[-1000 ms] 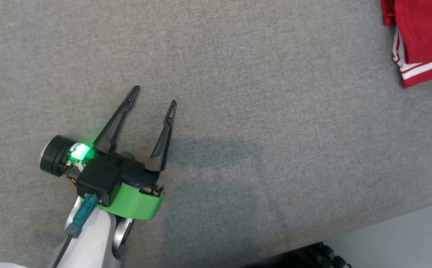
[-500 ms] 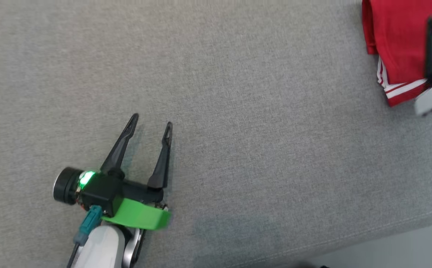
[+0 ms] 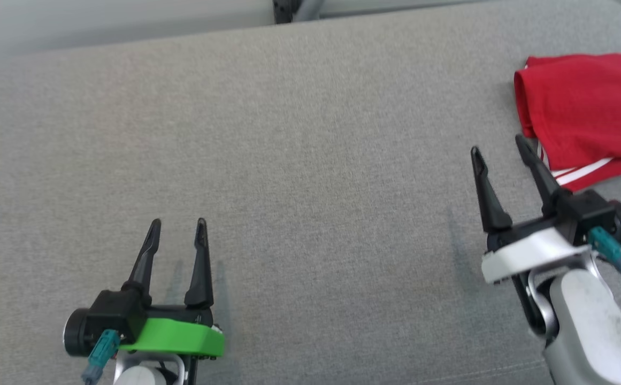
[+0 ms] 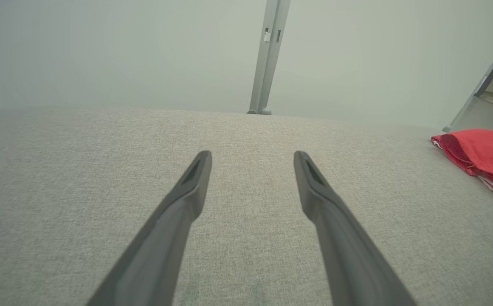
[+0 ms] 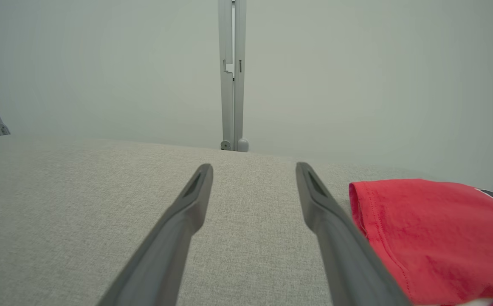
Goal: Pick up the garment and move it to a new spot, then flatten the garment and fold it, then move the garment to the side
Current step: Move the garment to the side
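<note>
The garment is red with white stripes at its hem and lies folded at the far right of the grey cushioned surface; it also appears as the garment at the right edge of the left wrist view and as the garment beside the right finger in the right wrist view. My right gripper stands open just left of the garment's near corner, holding nothing. My left gripper is open over bare fabric at the lower left, far from the garment.
A grey metal post rises behind the surface's far edge against a pale wall. The surface's far edge runs along the top of the head view. Wide bare fabric lies between the two grippers.
The head camera has tilted up, so the far edge has come into view. My right gripper has come fully into view beside the garment. My left gripper now points straight up the picture.
</note>
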Robot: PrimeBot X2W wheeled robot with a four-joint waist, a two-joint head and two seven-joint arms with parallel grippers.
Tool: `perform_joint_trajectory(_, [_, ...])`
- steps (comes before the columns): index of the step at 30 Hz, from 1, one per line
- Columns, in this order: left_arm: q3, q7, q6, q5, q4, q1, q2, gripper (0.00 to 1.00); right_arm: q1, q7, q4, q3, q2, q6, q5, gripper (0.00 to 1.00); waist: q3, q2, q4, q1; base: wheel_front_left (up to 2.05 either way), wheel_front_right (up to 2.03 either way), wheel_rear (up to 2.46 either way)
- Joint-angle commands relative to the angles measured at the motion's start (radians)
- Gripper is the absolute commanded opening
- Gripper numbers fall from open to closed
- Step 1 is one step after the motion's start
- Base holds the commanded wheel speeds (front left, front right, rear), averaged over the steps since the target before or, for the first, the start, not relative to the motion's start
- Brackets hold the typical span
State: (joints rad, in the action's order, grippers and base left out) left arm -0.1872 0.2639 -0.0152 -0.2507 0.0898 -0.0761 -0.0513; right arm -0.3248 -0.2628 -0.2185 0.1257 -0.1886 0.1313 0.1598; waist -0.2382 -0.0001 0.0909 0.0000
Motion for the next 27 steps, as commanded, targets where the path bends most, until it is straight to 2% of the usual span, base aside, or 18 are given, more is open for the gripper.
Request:
perform_joint_trajectory(1, [0.01, -0.001, 0.012, -0.011, -0.006, 0.024, 0.0, 1.0, 0.045, -0.003, 0.029, -0.008, 0.008, -0.001, -0.013, 1.0, 0.109, 0.0001, -0.047, 0.0, 0.0, 0.0, 0.0])
perform_joint_trajectory(9, [0.044, -0.001, 0.038, -0.004, -0.072, 0.123, 0.001, 1.0, 0.25, -0.003, 0.2, -0.049, 0.062, -0.001, -0.031, 1.0, 0.212, 0.0001, -0.059, 0.0, 0.0, 0.0, 0.0])
perform_joint_trajectory(14, [0.064, -0.001, 0.038, 0.02, -0.098, 0.182, 0.0, 1.0, 0.344, -0.003, 0.279, -0.074, 0.086, -0.001, 0.018, 1.0, 0.246, 0.0001, -0.051, 0.0, 0.0, 0.0, 0.0])
perform_joint_trajectory(27, [0.062, -0.001, 0.023, 0.017, -0.079, 0.274, 0.0, 1.0, 0.445, -0.003, 0.257, -0.051, 0.076, -0.001, -0.032, 1.0, 0.305, 0.0001, -0.039, 0.0, 0.0, 0.0, 0.0])
